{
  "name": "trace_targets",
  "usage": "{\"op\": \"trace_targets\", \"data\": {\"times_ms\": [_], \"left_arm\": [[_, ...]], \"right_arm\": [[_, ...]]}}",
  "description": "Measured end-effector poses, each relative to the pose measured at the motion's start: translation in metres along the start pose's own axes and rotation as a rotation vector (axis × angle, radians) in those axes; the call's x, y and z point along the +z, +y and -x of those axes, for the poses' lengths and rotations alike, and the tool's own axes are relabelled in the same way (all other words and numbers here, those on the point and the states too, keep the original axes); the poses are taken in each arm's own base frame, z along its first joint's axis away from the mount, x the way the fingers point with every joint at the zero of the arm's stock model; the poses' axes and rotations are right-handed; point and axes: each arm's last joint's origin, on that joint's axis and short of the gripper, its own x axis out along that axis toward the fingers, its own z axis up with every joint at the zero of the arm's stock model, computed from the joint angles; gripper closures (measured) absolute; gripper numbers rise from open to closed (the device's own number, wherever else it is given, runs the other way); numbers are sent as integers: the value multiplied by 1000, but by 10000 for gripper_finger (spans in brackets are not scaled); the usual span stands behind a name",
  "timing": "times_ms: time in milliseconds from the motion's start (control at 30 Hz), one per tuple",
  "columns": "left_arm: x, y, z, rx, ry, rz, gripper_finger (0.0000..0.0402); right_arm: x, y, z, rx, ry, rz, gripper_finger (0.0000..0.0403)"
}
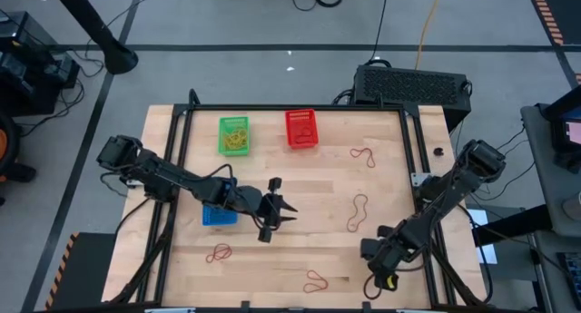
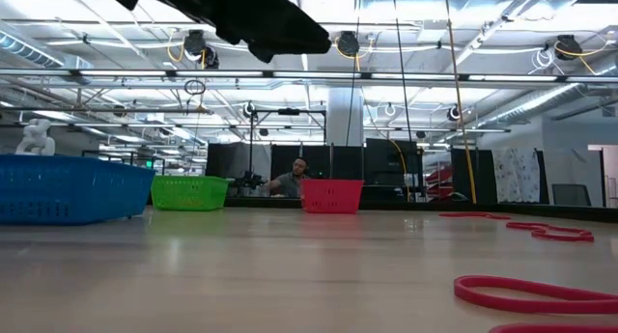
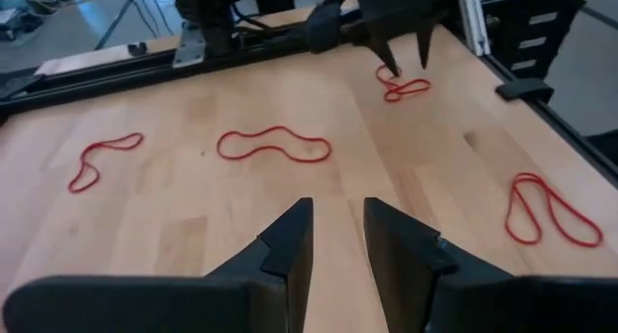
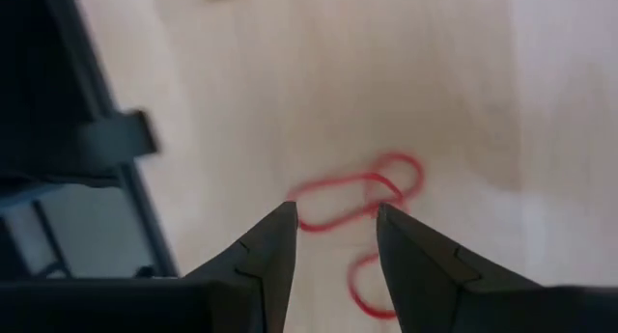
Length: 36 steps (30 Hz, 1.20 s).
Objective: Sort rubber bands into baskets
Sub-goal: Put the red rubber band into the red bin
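Table: you are working on a pale wooden table top [image 1: 300,181] with visible grain, ringed by a black metal frame.
Green basket: the small rectangular green plastic mesh basket [image 1: 234,135] sits at the far side of the table, left of centre; from above you can see yellowish loops inside it.
Red basket: the small rectangular red plastic mesh basket [image 1: 301,128] stands just right of the green one, apart from it.
Blue basket: the small rectangular blue plastic mesh basket [image 1: 218,214] lies nearer you, partly under the left arm.
Rubber bands: thin red elastic loops lie flat and twisted on the bare wood: one far right [image 1: 363,155], one mid right [image 1: 358,211], one front left [image 1: 219,253], one front centre [image 1: 316,280].
Left gripper: your left gripper [image 1: 280,210] hangs over the table's middle, just right of the blue basket; its two dark wedge-shaped fingers stand a little apart with nothing between them.
Right gripper: your right gripper [image 4: 333,238] is at the front right edge, fingers parted and empty, above a red figure-eight band [image 4: 357,193].
Low view only: it shows the baskets' open lattice walls side-on, thick-looking red loops [image 2: 541,292] close by, and a person [image 2: 293,180] seated far behind the table.
Left wrist view only: it shows the right arm's finger tips just beside a small red loop [image 3: 406,86].
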Motion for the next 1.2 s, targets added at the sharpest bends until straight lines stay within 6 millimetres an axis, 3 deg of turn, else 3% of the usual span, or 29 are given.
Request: {"op": "trace_targets", "data": {"times_ms": [400, 767, 867, 1033, 1200], "left_arm": [[-5, -1, 0, -18, 13, -2, 299], [-6, -1, 0, -19, 20, -9, 299], [-6, -1, 0, -19, 19, -10, 299], [-6, 0, 0, -15, 20, -8, 299], [-8, 0, -4, -14, 23, -34, 299]], "right_arm": [[-5, -4, -3, -124, -72, 126, 266], [-11, 2, -41, -143, 47, 185, 268], [-12, 2, -43, -130, 78, 154, 290], [-7, 3, -37, -81, 93, 140, 385], [1, 10, -22, -38, 42, 182, 399]]}}
